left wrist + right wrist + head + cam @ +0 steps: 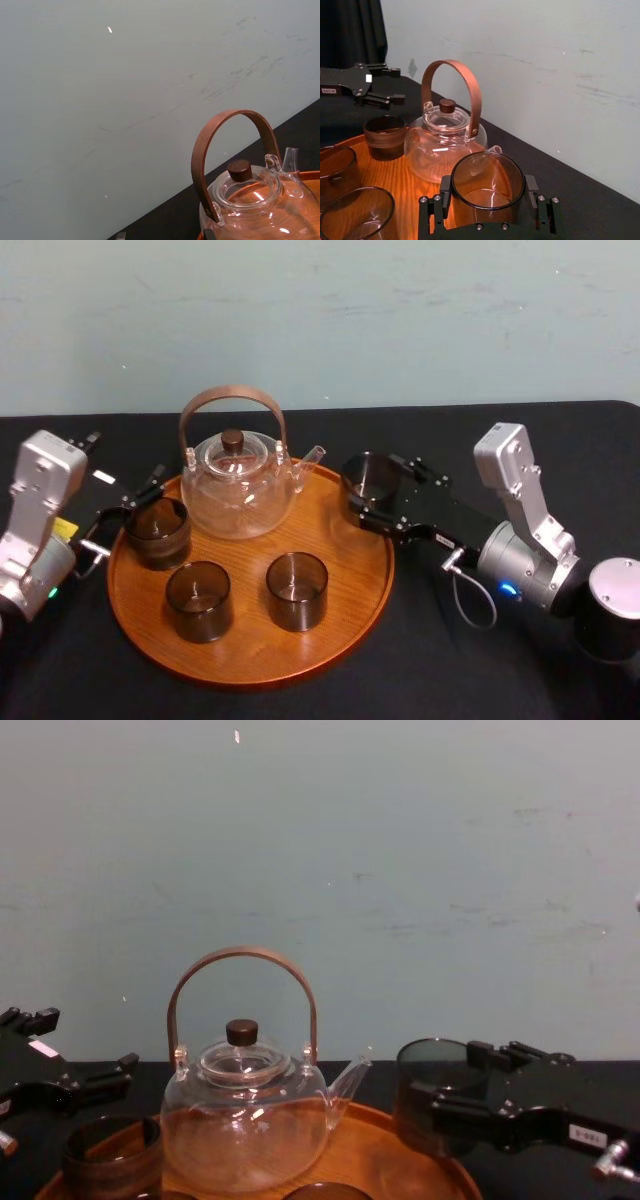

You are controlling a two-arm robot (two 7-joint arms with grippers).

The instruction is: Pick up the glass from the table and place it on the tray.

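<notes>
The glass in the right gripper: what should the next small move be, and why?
Probably shift the right gripper a little leftward over the tray before lowering. It is shut on the glass, which sits at the tray's right rim, and bare wood lies between the teapot and that rim. The left gripper is open by the tray's left rim.

The big round wooden tray [340,615] is orange-brown. The see-through glass teapot [240,498] has a brown bent handle and a dark brown knob. The small round glass [487,185] is smoky grey-brown, like the three round glass cups [297,590]. The cloth-covered table [450,670] is black. The flat wall [320,320] is pale blue-green with faint grey marks. The right gripper [372,488] is black.
</notes>
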